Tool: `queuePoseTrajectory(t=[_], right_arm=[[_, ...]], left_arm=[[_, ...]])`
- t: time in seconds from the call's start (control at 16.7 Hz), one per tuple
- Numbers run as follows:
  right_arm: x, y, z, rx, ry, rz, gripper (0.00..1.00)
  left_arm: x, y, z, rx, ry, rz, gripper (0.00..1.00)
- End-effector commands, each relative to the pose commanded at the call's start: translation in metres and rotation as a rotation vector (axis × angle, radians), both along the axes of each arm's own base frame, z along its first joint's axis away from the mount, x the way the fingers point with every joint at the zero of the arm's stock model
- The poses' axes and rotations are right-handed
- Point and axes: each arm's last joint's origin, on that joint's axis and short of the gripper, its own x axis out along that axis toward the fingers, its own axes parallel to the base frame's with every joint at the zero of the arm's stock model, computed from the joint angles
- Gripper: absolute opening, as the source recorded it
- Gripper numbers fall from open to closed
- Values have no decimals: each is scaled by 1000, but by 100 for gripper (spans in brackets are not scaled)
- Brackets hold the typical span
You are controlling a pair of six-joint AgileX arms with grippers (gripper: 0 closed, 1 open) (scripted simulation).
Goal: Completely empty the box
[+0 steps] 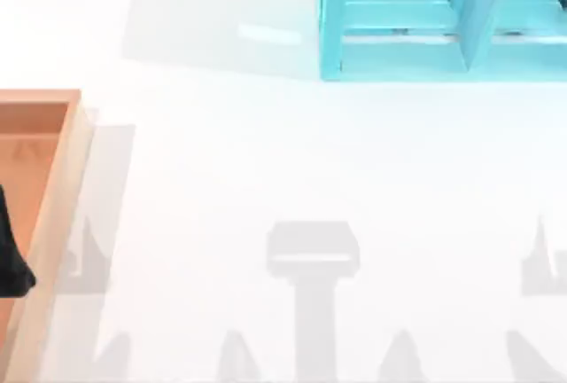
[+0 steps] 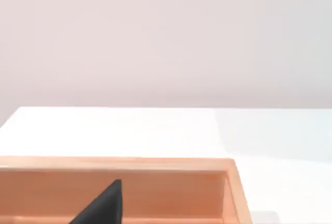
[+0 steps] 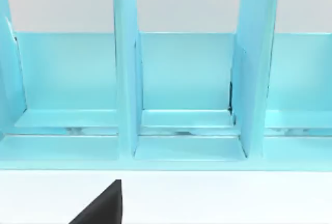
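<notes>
Left gripper (image 1: 11, 263) hanging over box (image 1: 62, 188) at counter's (image 1: 266, 152) left edge; jaws' state: cannot tell. Box judged rigid, light; gripping rim wall advised.

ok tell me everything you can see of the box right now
The box is a shallow, open-topped wooden tray with light tan rim walls and an orange-brown floor. It lies flat on the white table at the left edge, partly cut off. The visible floor is bare. The left gripper is a dark shape over its interior; contact can't be judged.
</notes>
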Motion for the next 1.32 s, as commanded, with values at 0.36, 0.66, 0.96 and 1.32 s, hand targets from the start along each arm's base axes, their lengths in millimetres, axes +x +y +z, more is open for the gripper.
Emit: queuePoseTrajectory(t=[0.36, 0.66, 0.96, 1.32], right_arm=[[0, 0, 0, 0, 0, 0, 100], [0, 0, 0, 0, 0, 0, 100], [0, 0, 0, 0, 0, 0, 100], [0, 0, 0, 0, 0, 0, 100]], left_arm=[[1, 5, 17, 43, 108, 42, 100], [21, 18, 61, 111, 473, 104, 100], [77, 45, 85, 115, 976, 101, 100], [139, 89, 82, 58, 1437, 29, 100]])
